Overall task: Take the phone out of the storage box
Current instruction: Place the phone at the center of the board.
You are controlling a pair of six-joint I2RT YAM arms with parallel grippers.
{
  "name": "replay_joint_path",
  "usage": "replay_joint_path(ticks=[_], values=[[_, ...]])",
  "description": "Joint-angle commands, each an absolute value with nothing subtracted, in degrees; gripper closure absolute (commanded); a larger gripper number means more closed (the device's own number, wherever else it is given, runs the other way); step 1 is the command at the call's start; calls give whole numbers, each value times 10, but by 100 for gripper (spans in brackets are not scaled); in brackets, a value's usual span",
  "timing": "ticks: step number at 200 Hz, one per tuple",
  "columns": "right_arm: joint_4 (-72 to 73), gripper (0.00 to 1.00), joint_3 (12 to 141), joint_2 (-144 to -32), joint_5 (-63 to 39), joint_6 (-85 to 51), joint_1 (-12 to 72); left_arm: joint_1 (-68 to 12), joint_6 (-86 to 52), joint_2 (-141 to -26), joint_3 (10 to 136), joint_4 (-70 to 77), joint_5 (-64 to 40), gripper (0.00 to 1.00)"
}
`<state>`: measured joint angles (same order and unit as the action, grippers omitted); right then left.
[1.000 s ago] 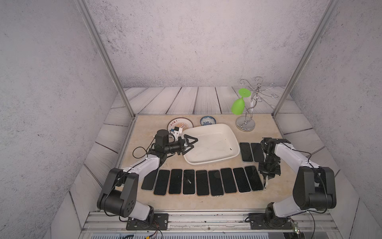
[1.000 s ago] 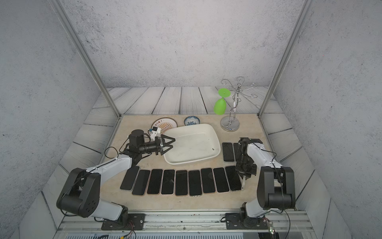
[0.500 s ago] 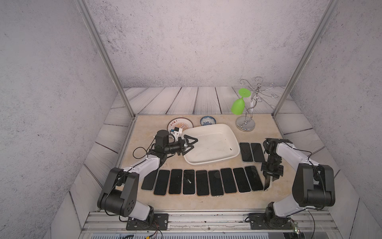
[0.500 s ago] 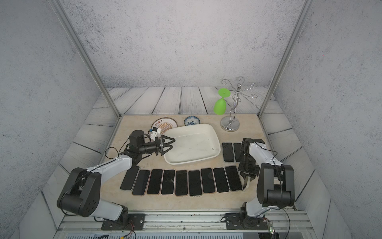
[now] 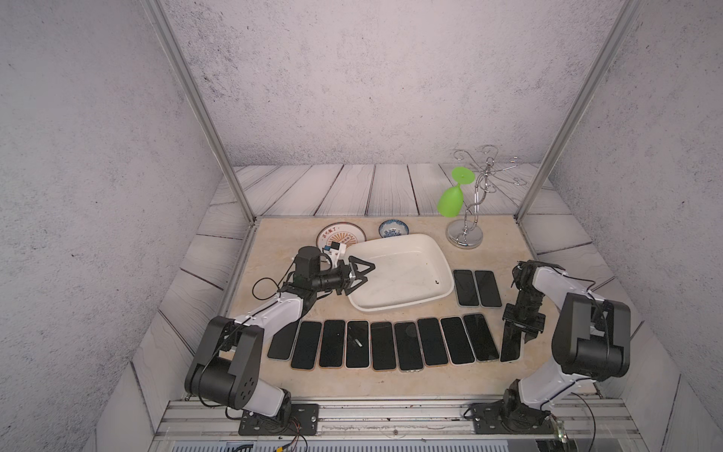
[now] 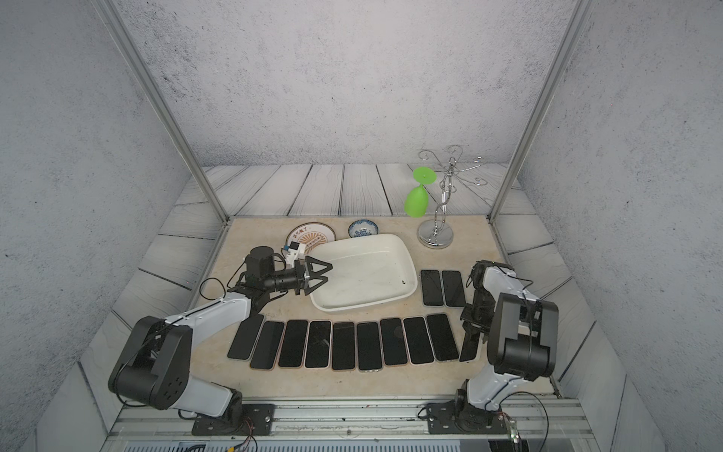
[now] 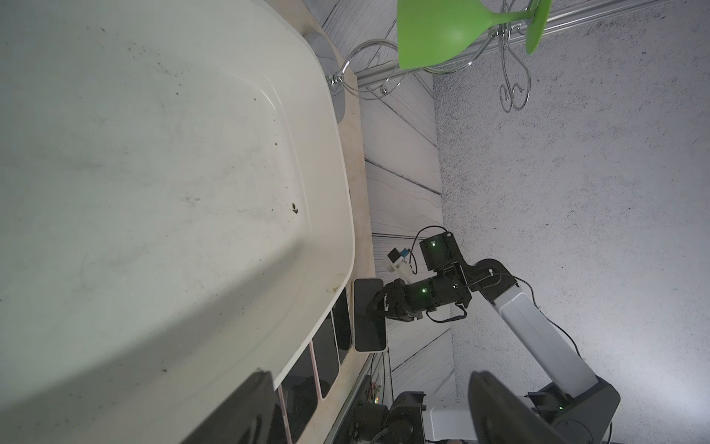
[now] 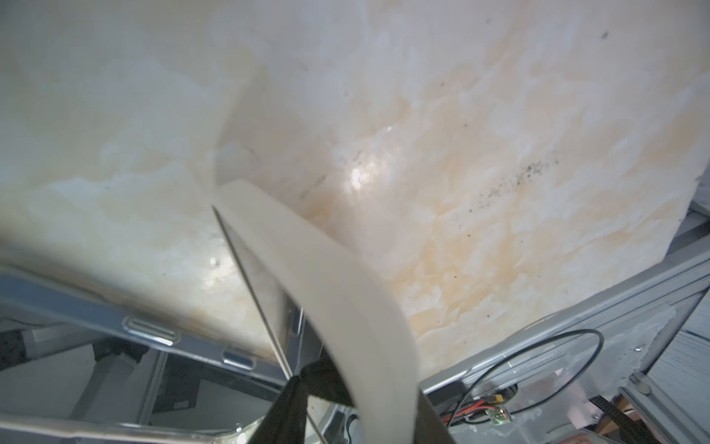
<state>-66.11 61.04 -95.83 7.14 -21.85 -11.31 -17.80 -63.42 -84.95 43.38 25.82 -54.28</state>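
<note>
The phone (image 5: 510, 346) is leaning on its long edge at the right end of the row of 9 phones (image 5: 383, 346), outside the storage box (image 5: 399, 308) and directly beneath the right gripper (image 5: 522, 332). Its jaws are flanking the phone, but whether they are gripping it is unclear. The left gripper (image 5: 365, 278) is gaping wide at the box's rim.

Storage box (image 5: 399, 274): shallow white tray with rounded corners and a raised rim. It sits flat mid-table, slightly skewed, with a few dark specks on its floor. Phone (image 5: 510, 346): black screen, pale case, outside the box. It is tipped up on a long edge, just beside the right end of the front row of phones (image 5: 383, 346).
</note>
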Motion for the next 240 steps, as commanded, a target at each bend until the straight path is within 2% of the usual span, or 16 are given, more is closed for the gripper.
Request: replay_joint_path(ticks=[1, 64, 80, 126, 169, 189, 217, 240], values=[[-612, 59, 649, -1004, 79, -183, -111, -180, -641, -859, 437, 252, -571, 15], [-603, 59, 702, -1064, 75, -134, -112, -179, -631, -866, 444, 242, -570, 15], [-592, 57, 698, -1057, 72, -129, -145, -180, -623, -865, 445, 235, -568, 15], [-576, 34, 704, -1046, -8, -127, -192, -179, -614, -865, 450, 225, -565, 15], [-550, 28, 713, -1040, -86, -137, -214, -179, -603, -859, 451, 214, -567, 15], [-534, 17, 710, -999, -117, -135, -227, -179, -598, -855, 452, 208, -565, 15], [-542, 15, 706, -973, -112, -133, -243, -179, -597, -855, 455, 208, -565, 14], [-561, 16, 670, -935, -87, -174, -248, -179, -599, -855, 454, 209, -566, 15]])
